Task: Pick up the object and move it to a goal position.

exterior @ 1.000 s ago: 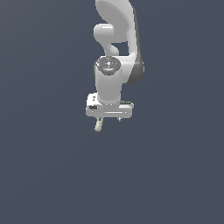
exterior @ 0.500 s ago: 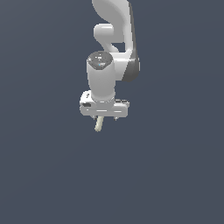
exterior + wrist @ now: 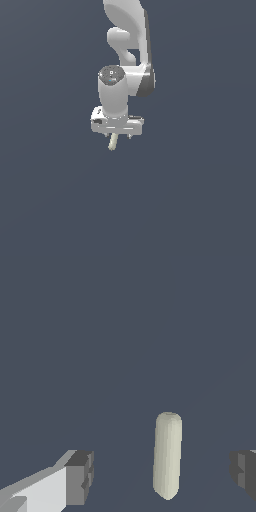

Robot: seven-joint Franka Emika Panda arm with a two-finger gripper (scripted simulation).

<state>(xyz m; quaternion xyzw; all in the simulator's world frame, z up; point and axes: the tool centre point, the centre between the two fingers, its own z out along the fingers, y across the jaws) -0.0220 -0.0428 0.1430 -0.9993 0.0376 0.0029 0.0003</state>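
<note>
Meanwhile, shifted a little toward the exterior view's left compared with a second ago, carrying the wrist over the object (image 3: pixel 113 142). Seen in the exterior view hanging just under the gripper (image 3: pixel 116 134), at about 6 o'clock from the white bar (image 3: pixel 117 125), tilted slightly with its rounded end lowest. Shows in the wrist view as a pale cream capsule (image 3: pixel 167 455) between two dark fingertips (image 3: pixel 80 477), with clear gaps on both sides: jaws spread wide, touching nothing, holding nothing. Lies nearer the fingertip at 3 o'clock than the one at 9 o'clock, so not quite centred. Reads as alignment for the grasp rather than a lift; pick-up not yet done, and no goal marker visible in either picture.

Hard to say from these flat renders whether the object rests on a surface or how much height separates it from the fingers; probably lying on the plain slate-grey ground (image 3: pixel 200 200). No edges, walls or other things anywhere around, at any clock direction. Plenty of open room for descending, closing and carrying off. Worth centring slightly before closing, lest one pad nudge the capsule aside.
</note>
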